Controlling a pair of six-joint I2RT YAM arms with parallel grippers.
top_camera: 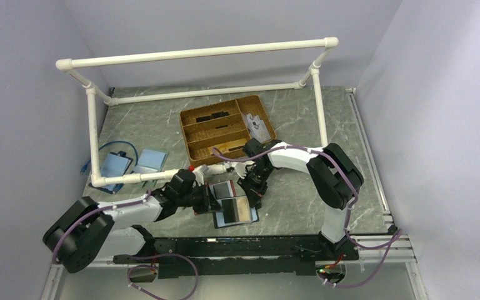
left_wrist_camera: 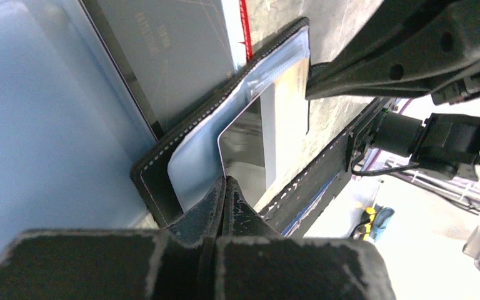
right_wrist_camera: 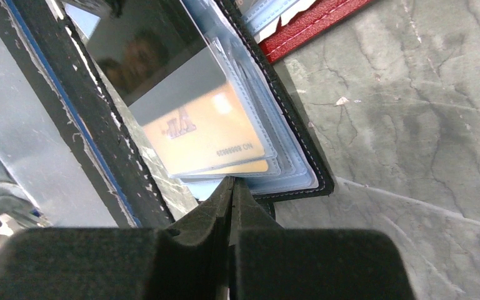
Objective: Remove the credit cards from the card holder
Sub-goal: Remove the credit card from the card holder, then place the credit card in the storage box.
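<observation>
Soft even light, faint shadows on the grey marbled bench (top_camera: 300, 119); the black left pincer (left_wrist_camera: 224, 194) and right pincer (right_wrist_camera: 232, 187) blur close-up, the glossy clear-sleeved black-edged card holder (right_wrist_camera: 225, 125) beyond them mirroring glare.

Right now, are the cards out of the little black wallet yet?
Not yet. Done: the card holder lies open on the table. In hand: the left tool and right tool are both shut, tips at its clear sleeves; whether they pinch anything is unclear. Left: an orange card sits inside a sleeve, so pulling the cards out remains.
</observation>
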